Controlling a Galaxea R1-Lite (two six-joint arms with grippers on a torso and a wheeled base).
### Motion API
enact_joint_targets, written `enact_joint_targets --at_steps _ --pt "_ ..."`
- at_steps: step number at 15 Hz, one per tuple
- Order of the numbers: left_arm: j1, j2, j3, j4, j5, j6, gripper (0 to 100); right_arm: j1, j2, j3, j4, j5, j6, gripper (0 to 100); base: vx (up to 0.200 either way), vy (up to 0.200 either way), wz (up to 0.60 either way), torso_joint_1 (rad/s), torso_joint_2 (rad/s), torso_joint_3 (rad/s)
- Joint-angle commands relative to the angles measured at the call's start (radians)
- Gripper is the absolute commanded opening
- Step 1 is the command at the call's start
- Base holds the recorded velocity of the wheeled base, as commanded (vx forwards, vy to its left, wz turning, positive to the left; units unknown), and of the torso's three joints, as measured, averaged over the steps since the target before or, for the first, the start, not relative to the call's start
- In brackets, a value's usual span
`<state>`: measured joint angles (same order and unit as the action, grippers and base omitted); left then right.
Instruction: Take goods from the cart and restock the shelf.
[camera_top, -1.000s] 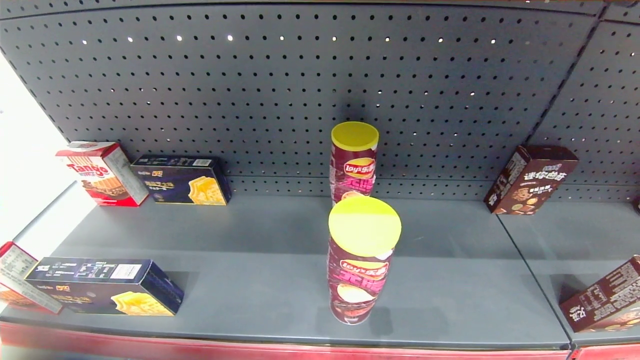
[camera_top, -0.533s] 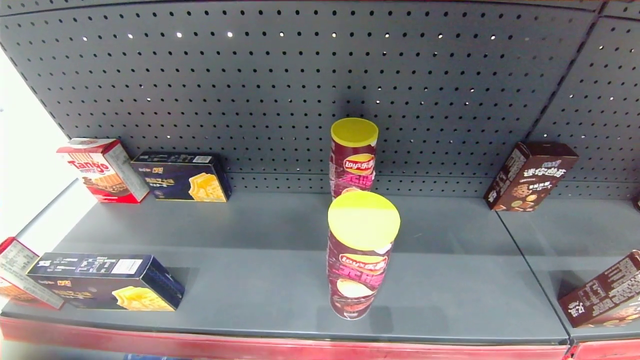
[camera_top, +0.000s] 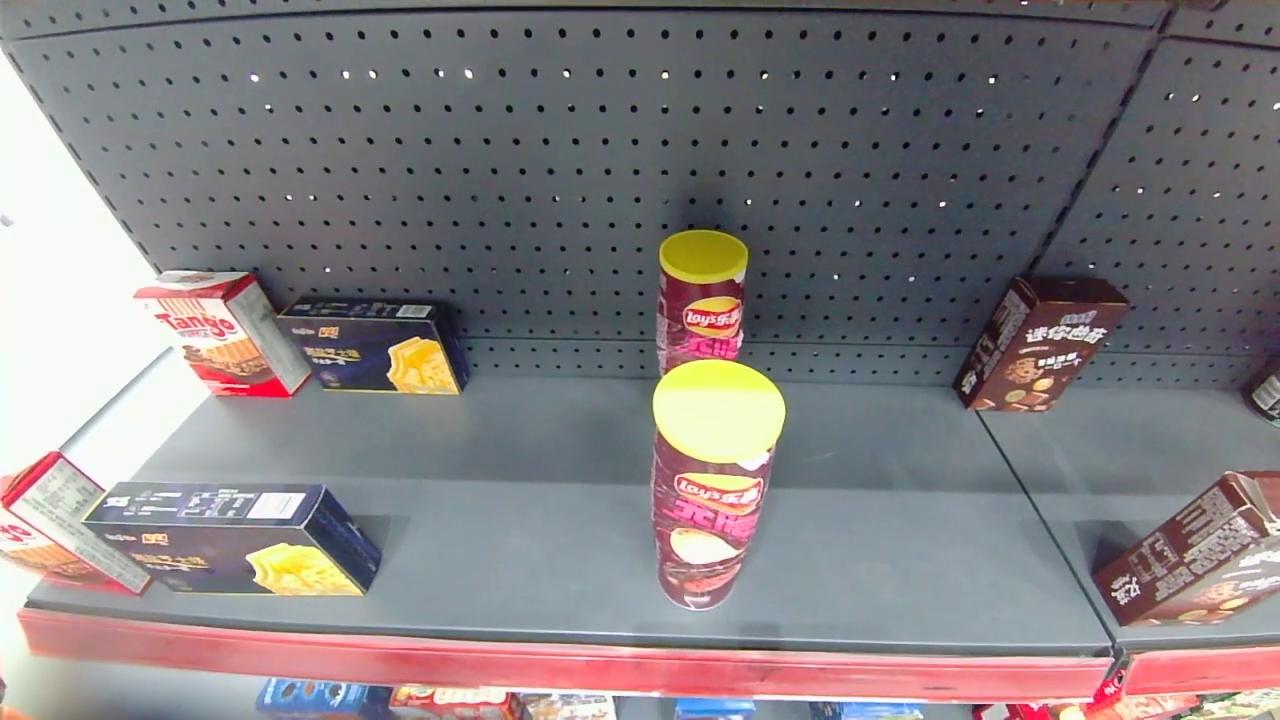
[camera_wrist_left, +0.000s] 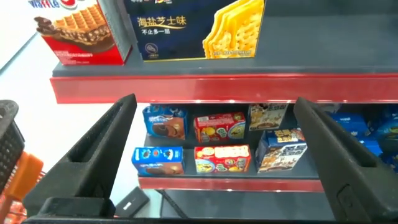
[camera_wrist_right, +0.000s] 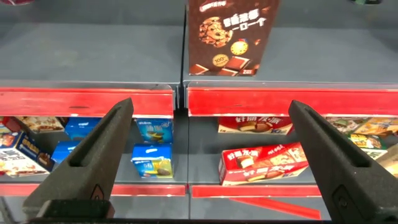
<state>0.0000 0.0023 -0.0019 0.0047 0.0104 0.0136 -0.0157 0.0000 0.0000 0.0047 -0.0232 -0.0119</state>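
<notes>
1. Here, shelf (camera_top: 500, 480): a dark grey deck with a red front strip (camera_top: 500, 665) and a perforated back panel (camera_top: 500, 180).
2. Front chip can (camera_top: 712, 490): maroon with a yellow lid, upright in the middle of the shelf, near the front strip.
3. Rear chip can (camera_top: 701, 300): same kind, upright, straight behind the front one and apart from it, close to the back panel.
4. Red wafer box (camera_top: 222, 333): rear left, standing at a slant, just beside item 5.
5. Rear blue cracker box (camera_top: 375, 347): lying on its long side at the back panel.
6. Front blue cracker box (camera_top: 235, 540): lying on its long side at the front left, with a second red box (camera_top: 50, 525) leaning just beside it at the shelf's end.
7. Rear brown cookie box (camera_top: 1040, 343): upright and tilted, on the neighbouring bay to the right, near the back panel.
8. Front brown cookie box (camera_top: 1190, 550): right bay, near the front strip, tilted.
9. Lower-shelf goods (camera_wrist_left: 217, 149): small boxes in rows under the red strip.
10. Left tool (camera_wrist_left: 214, 102): fingers spread wide, holding nothing, level with the red strip below the front red and blue boxes.
11. Right tool (camera_wrist_right: 211, 104): fingers spread wide, holding nothing, facing the red strip where the two bays meet.
</notes>
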Motion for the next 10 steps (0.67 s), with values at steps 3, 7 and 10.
enact_joint_targets --at_steps 3,7,10 --pt "0.000 0.001 0.000 0.000 0.000 -0.003 100 -0.001 0.000 0.000 0.000 0.000 0.000 100 0.000 0.000 0.00 0.000 0.00 0.000" --pt "0.000 0.001 0.000 0.000 0.002 -0.003 100 0.000 0.000 0.000 0.000 0.000 0.000 100 0.000 0.000 0.00 0.000 0.00 0.000" --pt "0.000 0.001 0.000 0.000 0.002 -0.004 100 0.000 0.000 0.000 0.000 0.000 0.000 100 0.000 0.000 0.00 0.000 0.00 0.000"
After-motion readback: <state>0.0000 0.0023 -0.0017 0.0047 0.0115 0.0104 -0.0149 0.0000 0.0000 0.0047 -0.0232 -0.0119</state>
